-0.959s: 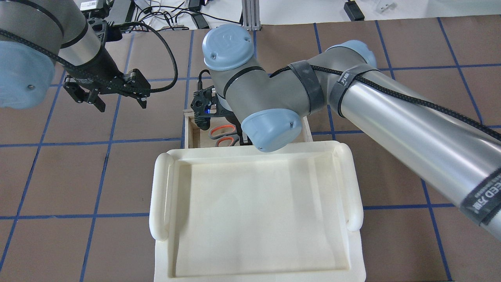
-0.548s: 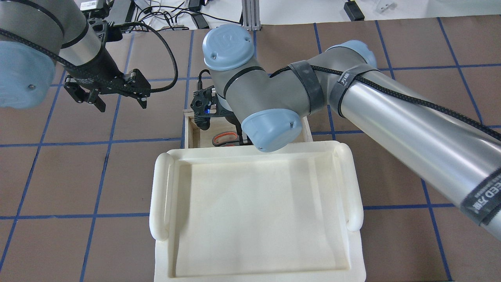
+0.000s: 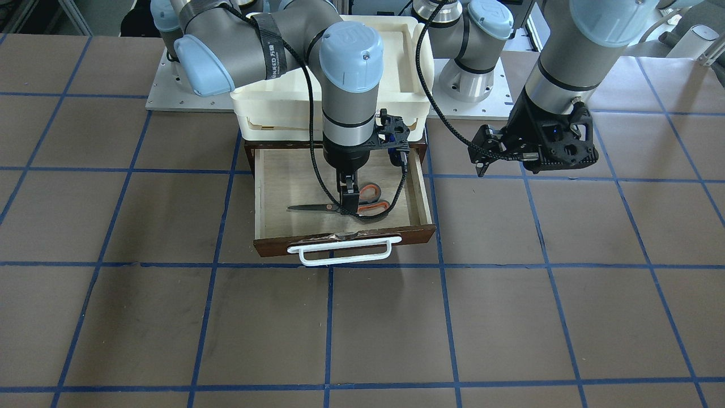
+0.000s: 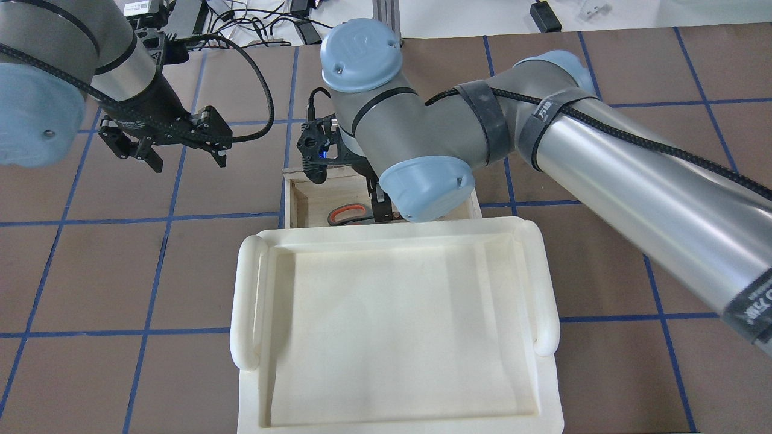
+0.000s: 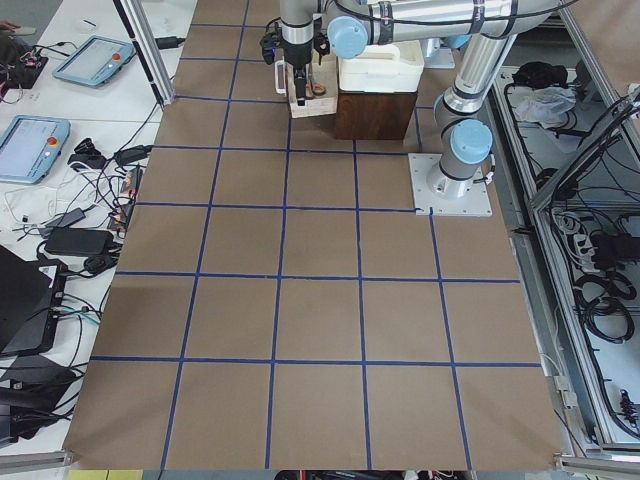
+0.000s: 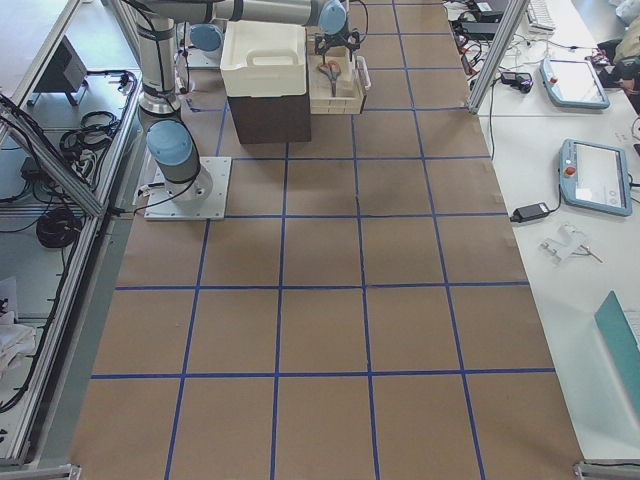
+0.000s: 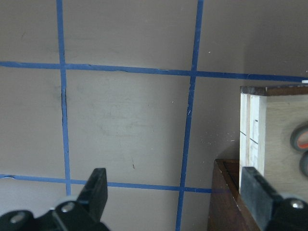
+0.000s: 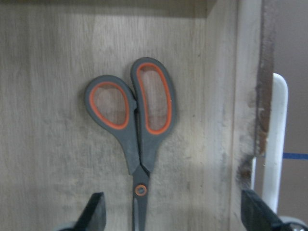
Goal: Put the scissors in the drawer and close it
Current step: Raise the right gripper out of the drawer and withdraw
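The scissors [image 3: 362, 201], grey handles with orange-red loops, lie flat on the pale floor of the open drawer [image 3: 283, 181]. They also show in the right wrist view [image 8: 139, 125] and partly in the overhead view [image 4: 348, 212]. My right gripper [image 3: 349, 198] hangs just above them, open, with its fingertips [image 8: 94, 214] wide apart on either side of the blades. The drawer's dark front carries a white bar handle [image 3: 340, 253]. My left gripper [image 4: 189, 161] is open and empty above the table, to the left of the drawer [image 7: 252, 139].
A white tray [image 4: 247, 301] sits on top of the dark cabinet that the drawer slides out of. Brown table with blue grid lines lies all around. Cables and tablets lie beyond the table's far edge.
The scissors have gone down onto the drawer floor and lie free. My right wrist has risen a little. The left arm has not moved.
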You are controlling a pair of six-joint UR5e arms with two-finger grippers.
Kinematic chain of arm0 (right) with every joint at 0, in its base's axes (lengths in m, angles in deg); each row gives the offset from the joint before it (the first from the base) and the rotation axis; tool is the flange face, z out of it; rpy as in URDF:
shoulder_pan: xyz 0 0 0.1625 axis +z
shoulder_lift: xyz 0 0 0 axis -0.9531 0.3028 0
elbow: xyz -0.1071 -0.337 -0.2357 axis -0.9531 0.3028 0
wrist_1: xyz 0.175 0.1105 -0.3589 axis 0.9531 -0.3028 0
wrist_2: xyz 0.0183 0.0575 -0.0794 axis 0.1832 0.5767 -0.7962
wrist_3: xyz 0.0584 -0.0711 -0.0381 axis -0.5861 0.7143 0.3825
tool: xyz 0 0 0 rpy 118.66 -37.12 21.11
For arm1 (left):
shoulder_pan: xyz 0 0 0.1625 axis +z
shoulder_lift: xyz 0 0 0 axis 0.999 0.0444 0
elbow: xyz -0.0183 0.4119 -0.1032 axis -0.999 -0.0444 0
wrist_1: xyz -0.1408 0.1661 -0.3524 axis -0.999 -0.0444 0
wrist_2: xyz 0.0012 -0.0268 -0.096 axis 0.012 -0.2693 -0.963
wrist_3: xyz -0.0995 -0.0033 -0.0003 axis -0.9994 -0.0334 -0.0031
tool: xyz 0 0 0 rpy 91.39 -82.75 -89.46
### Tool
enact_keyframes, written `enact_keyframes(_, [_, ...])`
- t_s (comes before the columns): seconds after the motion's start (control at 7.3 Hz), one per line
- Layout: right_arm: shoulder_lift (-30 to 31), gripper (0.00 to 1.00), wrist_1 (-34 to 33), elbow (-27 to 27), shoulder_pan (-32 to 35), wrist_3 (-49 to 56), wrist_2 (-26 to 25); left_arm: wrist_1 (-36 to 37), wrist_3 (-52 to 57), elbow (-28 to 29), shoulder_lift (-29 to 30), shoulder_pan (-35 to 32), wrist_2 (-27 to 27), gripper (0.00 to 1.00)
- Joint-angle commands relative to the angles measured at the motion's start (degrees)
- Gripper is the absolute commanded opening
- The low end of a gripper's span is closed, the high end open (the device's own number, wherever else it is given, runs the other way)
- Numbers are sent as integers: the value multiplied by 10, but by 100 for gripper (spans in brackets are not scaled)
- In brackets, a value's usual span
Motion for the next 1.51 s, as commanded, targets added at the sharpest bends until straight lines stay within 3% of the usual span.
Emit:
enact_keyframes(0.0, [45,100,0,17,-69,-2,-1,1,-1,1,1,0,0,100])
enact_keyframes(0.27, [98,100,6,17,-162,-7,-2,1,-1,1,2,0,1,100])
enact_keyframes(0.69, [176,100,108,17,-255,-57,-1,17,-1,2,0,5,0,100])
enact_keyframes(1.1, [188,100,124,16,-251,-346,-1,52,-9,3,8,6,-3,100])
enact_keyframes(1.37, [208,100,186,18,-234,-547,0,83,-1,10,21,7,1,100])
